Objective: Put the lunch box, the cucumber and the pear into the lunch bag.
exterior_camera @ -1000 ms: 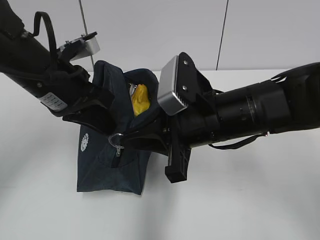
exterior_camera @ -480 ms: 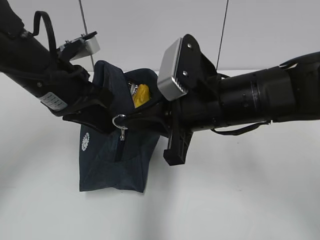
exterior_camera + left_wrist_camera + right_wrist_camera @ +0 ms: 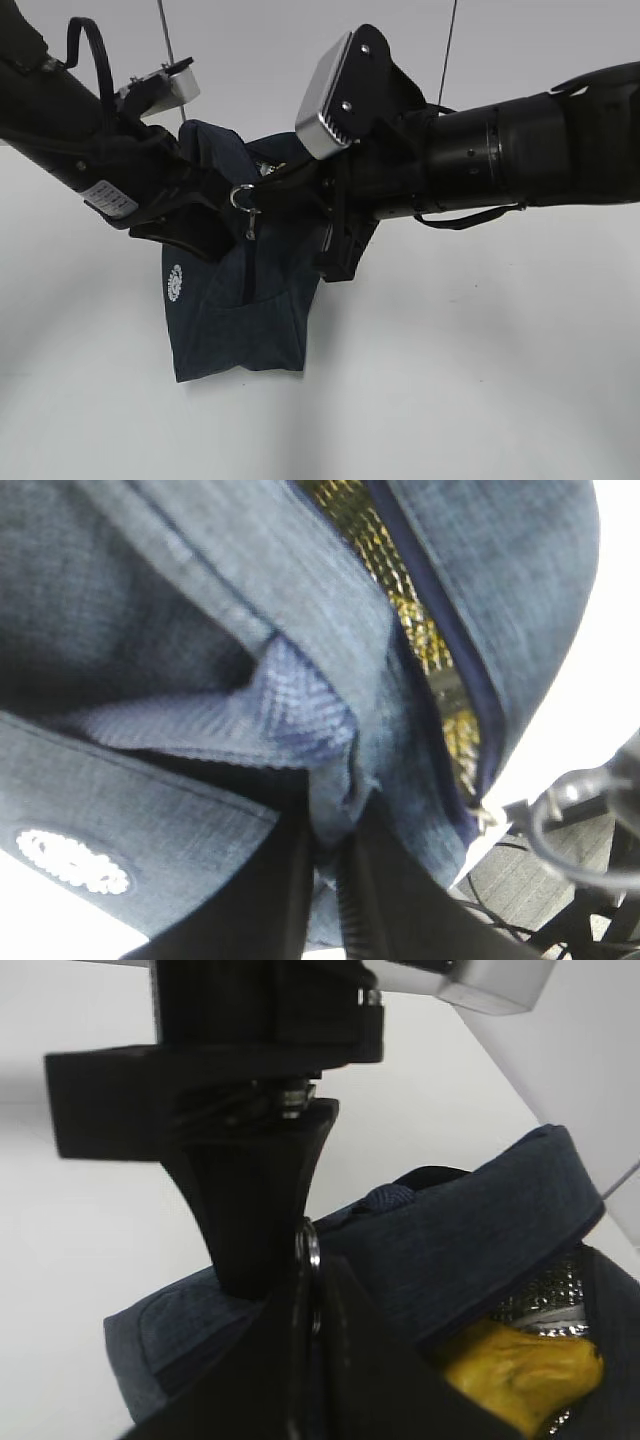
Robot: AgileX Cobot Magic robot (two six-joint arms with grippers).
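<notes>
On the white table (image 3: pixel 480 400) sits the lunch bag (image 3: pixel 235 320), dark blue and partly lifted, its bottom edge tilted. The left gripper (image 3: pixel 325 880) is clamped tight on a fold of the bag's cloth. The right gripper (image 3: pixel 305 1290) pinches the metal ring pull (image 3: pixel 241 196) of the zipper. Deep inside, against the silver lining (image 3: pixel 560 1285), lies the yellow pear (image 3: pixel 520 1370).

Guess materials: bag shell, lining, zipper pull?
lunch bag shell: looks like woven navy fabric, matte, visible weave and soft folds. lining: seems metallised foil, crinkled and glinting. ring pull: likely metal, thin and shiny.
</notes>
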